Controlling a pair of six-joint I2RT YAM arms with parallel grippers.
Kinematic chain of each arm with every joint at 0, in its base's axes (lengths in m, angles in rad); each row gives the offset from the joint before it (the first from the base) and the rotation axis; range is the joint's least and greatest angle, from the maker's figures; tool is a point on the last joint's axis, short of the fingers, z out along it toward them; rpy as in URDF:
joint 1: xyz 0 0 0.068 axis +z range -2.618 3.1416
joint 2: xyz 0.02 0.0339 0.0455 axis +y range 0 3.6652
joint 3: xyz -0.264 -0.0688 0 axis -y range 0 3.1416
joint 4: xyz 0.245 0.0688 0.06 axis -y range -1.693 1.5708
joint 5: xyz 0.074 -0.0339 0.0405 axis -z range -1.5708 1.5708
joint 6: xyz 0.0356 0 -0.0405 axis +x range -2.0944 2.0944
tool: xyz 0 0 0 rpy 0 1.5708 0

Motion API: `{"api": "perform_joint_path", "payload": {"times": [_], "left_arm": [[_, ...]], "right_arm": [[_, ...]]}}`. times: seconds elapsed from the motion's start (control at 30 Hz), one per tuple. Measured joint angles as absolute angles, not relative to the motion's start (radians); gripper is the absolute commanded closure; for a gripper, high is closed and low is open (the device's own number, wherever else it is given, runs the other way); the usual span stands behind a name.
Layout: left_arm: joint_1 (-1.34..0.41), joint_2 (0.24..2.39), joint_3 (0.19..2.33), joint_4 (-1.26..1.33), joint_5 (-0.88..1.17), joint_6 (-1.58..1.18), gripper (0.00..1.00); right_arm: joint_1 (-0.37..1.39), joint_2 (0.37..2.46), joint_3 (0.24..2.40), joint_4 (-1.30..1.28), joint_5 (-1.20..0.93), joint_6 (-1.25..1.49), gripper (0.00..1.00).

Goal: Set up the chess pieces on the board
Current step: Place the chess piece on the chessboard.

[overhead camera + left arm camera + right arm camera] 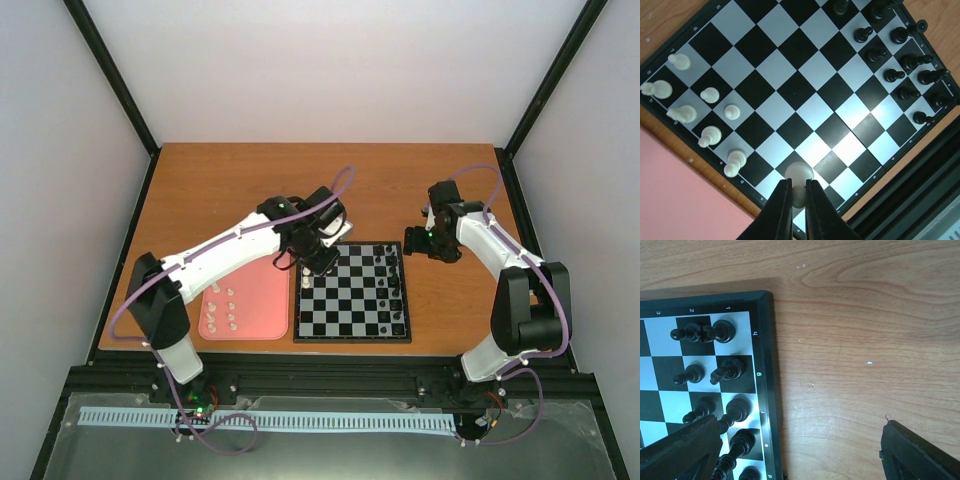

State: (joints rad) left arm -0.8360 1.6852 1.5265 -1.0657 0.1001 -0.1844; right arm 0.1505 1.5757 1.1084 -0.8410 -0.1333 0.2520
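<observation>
On the counter, you have the board set toward the near edge, with the tray just beside it at 9 o'clock.

Left tool: closed on one white piece. The fingers pinch its head and the wide round base shows just beyond the fingertips. In the top view this tool shows over the board's 10 o'clock corner. The held piece is clear of the board.

White pieces: you have seven standing on the board, in the two files along its 9 o'clock edge, each on its own square and apart from its neighbours. More of them lie on the tray, in two short columns toward its 9 o'clock side. They are too small in the top view for a sure count.

Black pieces: these are ranged in two files along the board's 3 o'clock edge, well apart from the white side. The middle files between them carry nothing but the checks.

Right tool: your jaws stand wide apart and hold nothing. It hangs at the board's 2 o'clock corner. In its wrist view one finger overlaps the board's squares and some black pieces and the other sits over the counter.
</observation>
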Motion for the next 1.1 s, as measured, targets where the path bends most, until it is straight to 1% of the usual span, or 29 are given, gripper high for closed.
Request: {"api": "perform_joint_path", "payload": {"times": [0.37,0.87,1.1], "left_arm": [[-0.846,1.784,1.543,-1.065,0.108,-0.104,0.99],[-0.846,1.834,1.414,-0.99,0.093,-0.076,0.99],[-0.846,1.864,1.393,-0.924,0.039,-0.082,0.99]], "right_arm": [[0.15,1.576,1.108,-0.841,-0.131,0.252,0.0],[0.15,1.586,1.108,-0.836,-0.132,0.251,0.0],[0.15,1.591,1.108,-0.835,-0.132,0.251,0.0]]}}
